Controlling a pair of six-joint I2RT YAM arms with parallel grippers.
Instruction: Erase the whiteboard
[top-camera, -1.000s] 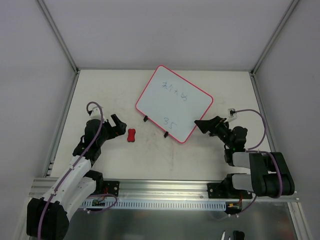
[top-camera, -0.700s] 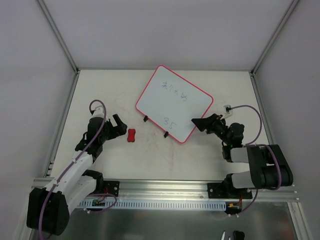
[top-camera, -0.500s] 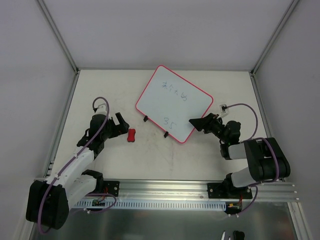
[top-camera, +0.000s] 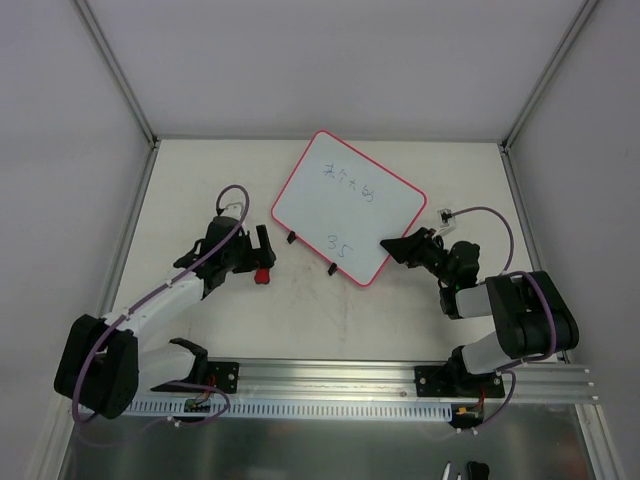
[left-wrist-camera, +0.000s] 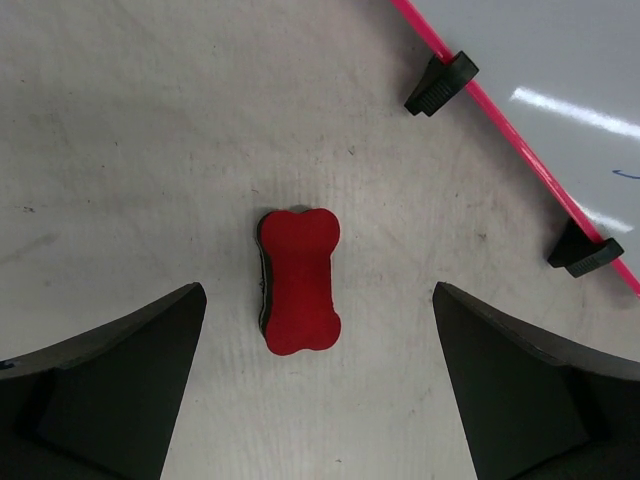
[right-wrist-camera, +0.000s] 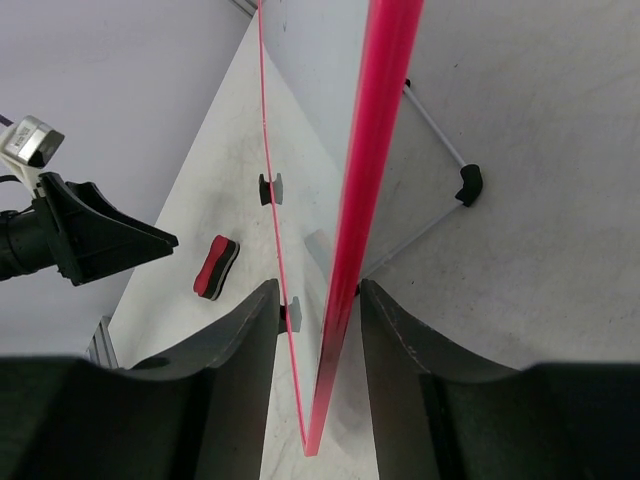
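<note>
Fingers (left-wrist-camera: 110, 390) of the left gripper (left-wrist-camera: 318, 400) stand spread wide, with a matte red bone-shaped eraser (left-wrist-camera: 300, 280) lying untouched between them. The right gripper (right-wrist-camera: 320, 290) straddles the thin pink rim of the glossy whiteboard (top-camera: 345, 215) (whether it is pinched or merely bracketed, I cannot tell).

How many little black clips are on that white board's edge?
2. Both are on the whiteboard edge facing the red eraser: one clip nearer the left corner, the other clip nearer the bottom corner. More could hide behind the board.
</note>
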